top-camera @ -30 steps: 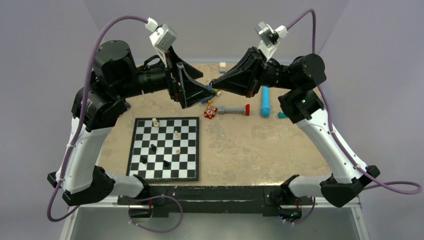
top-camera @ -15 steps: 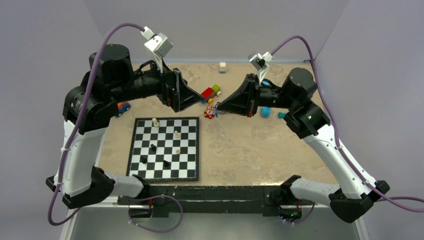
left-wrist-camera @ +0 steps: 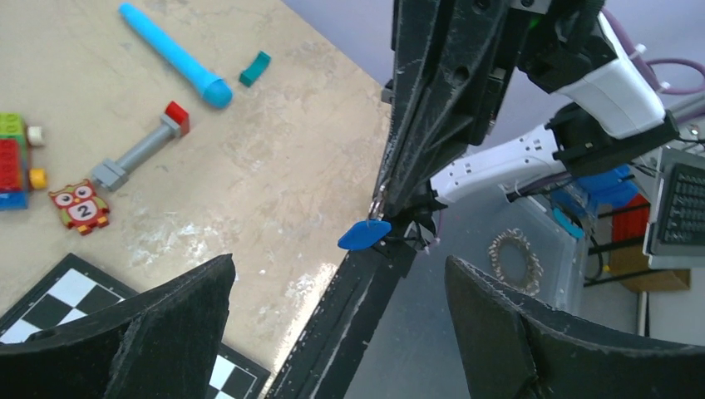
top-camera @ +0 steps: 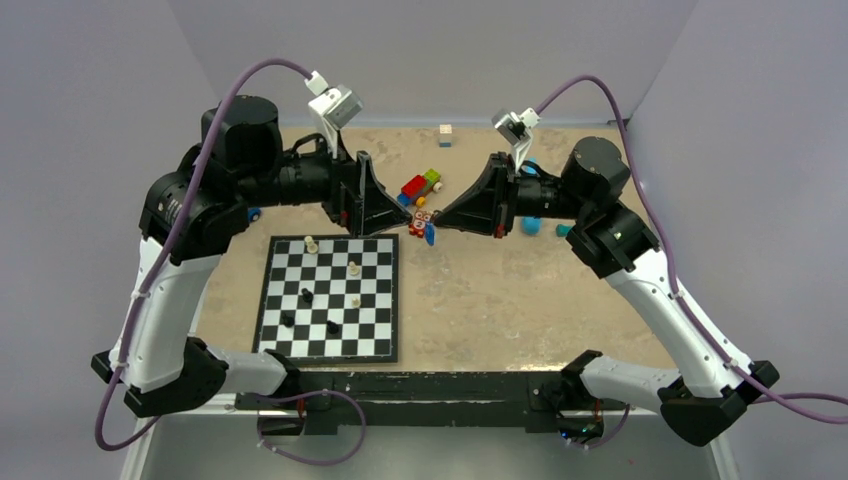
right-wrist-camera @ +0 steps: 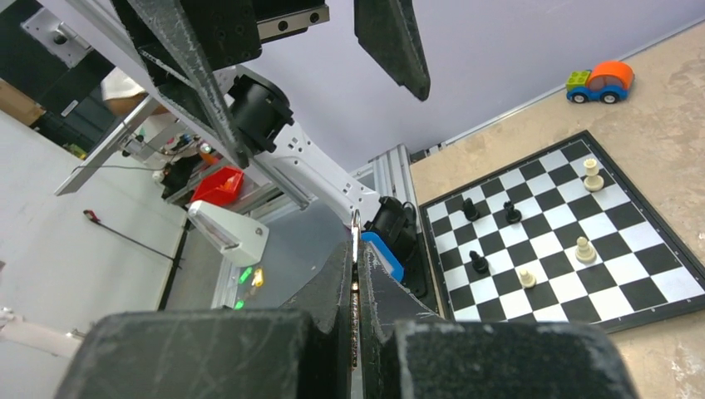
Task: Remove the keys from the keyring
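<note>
The keyring's blue tag [top-camera: 429,235] hangs from the tip of my right gripper [top-camera: 433,222], in the air above the table behind the chessboard. In the right wrist view the gripper [right-wrist-camera: 356,243] is shut, with the thin metal ring [right-wrist-camera: 356,221] sticking out at its tip and the blue tag [right-wrist-camera: 382,254] beside it. A thin metal piece shows deep between the jaws; I cannot make out the keys. My left gripper [top-camera: 406,215] is open, tip to tip with the right one. In the left wrist view its jaws [left-wrist-camera: 339,268] stand wide apart, with the tag [left-wrist-camera: 364,235] just ahead of them.
A chessboard [top-camera: 330,298] with several pieces lies front left. An owl tile [left-wrist-camera: 79,206], a grey bar with a red end [left-wrist-camera: 141,154], a light-blue cylinder [left-wrist-camera: 175,56], a teal piece [left-wrist-camera: 254,69] and toy bricks [top-camera: 420,185] lie behind. A toy car [right-wrist-camera: 600,81] sits far left.
The right gripper came down with the keyring. The left gripper first drew back, then moved right until its tip faces the right gripper's tip.
</note>
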